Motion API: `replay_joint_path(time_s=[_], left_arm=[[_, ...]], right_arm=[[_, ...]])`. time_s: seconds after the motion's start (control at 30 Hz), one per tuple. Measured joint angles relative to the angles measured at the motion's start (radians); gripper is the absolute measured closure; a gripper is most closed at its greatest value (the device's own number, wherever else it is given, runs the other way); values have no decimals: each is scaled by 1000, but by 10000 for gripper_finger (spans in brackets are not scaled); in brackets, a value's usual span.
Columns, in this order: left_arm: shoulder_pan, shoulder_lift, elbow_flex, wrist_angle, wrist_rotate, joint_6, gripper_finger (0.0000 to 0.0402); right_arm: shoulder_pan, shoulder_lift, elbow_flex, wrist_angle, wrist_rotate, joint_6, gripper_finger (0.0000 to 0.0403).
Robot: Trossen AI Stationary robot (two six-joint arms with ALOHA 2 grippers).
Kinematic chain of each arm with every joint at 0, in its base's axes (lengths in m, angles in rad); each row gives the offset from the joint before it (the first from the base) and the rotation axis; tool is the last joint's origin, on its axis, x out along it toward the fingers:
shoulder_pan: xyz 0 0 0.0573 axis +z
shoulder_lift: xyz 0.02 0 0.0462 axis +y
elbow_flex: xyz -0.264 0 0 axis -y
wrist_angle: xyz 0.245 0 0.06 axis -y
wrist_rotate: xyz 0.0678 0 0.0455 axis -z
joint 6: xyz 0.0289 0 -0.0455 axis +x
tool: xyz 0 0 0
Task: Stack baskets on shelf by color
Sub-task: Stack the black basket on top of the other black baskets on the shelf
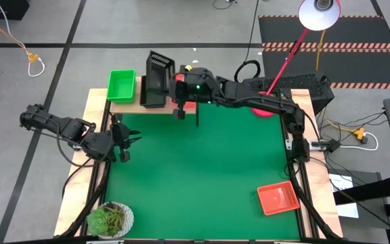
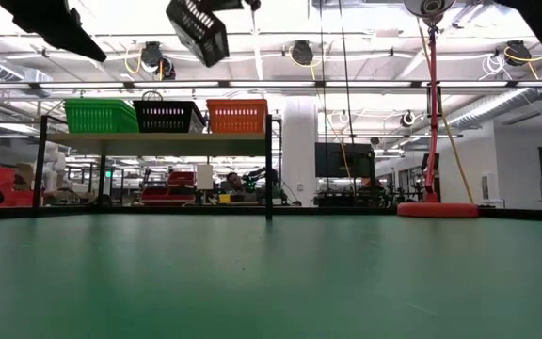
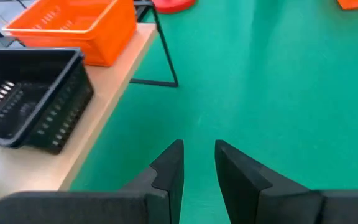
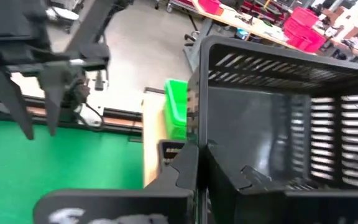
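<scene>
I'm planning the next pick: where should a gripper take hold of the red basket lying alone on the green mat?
Pinch one side wall at its rim, coming straight down from above. The red basket sits upright, open side up, with thin walls and bare mat all round it.

Right gripper (image 1: 167,91) raised, clamped; left gripper (image 1: 128,141) parted.

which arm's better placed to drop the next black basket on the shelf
Right. Its claw is shut on a black basket held tilted above the shelf. The left claw is empty, over the mat beside the shelf.
</scene>
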Motion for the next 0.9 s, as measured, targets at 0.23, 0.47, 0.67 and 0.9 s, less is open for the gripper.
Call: replay_joint_path(time_s=[0.23,0.47,0.67,0.9], left_arm=[[0,-28,-21,3,-56,-1,309],[1,-25,-29,3,-85,0,309],[1,-25,-29,3,-101,-6,309],[1,-25,-29,3,-105,-27,309]], right_arm=[[-48,62,-10,59,-61,-7,392],[-54,151,-11,110,-76,-31,392],[-58,199,-12,131,-72,-45,392],[-69,217,-12,122,-71,-45,391]])
